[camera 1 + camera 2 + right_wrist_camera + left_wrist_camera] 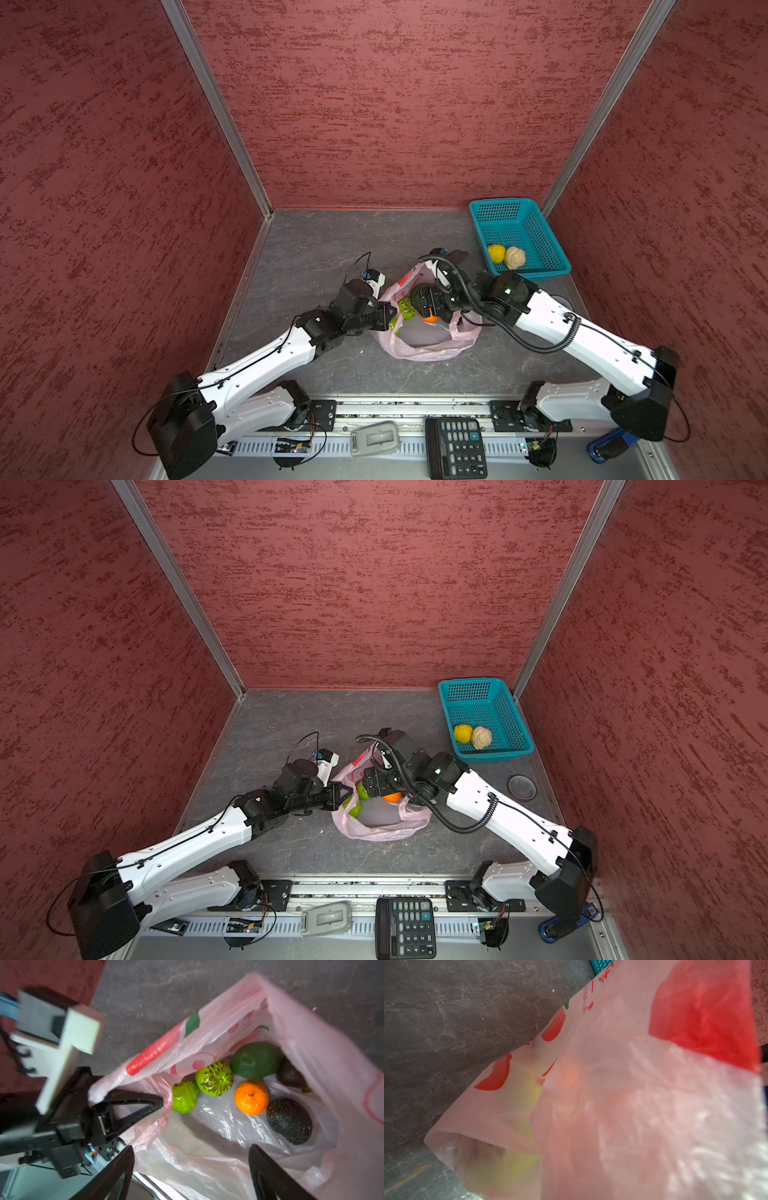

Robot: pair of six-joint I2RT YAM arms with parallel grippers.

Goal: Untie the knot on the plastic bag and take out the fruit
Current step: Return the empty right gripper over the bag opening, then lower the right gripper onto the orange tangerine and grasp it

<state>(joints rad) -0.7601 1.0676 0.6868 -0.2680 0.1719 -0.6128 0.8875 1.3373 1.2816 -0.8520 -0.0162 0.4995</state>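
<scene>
The pink plastic bag [419, 353] lies near the middle of the grey table [316, 249] in both top views. Its mouth is wide open and faces up.

The left gripper [384, 318] is pinched tight on the bag's edge on the left side. In the right wrist view the thin pink edge is caught at its black fingers [133, 1103] and is held up. The left wrist view is filled by the bag, very close up and blurry, with red print on it.

The right gripper [190, 1147] hangs over the open bag. Its two black fingers [270, 1174] are spread far apart, with nothing gripped between them. It touches no fruit.

Six fruits lie on the bottom of the bag:
- A light green bumpy fruit [185, 1095] touches a green netted fruit [215, 1078].
- A dark green fruit [256, 1059] sits just beside the netted one.
- An orange [251, 1098] lies between the netted one and a dark brown fruit [289, 1121].
- A second dark brown fruit [289, 1075] is tucked beside the dark green one, partly hidden by the bag's side.

A teal basket [496, 202] stands in the far right corner of the table, apart from the bag. Inside it a yellow fruit [496, 253] and a cream bumpy fruit [515, 257] sit side by side, touching.
</scene>
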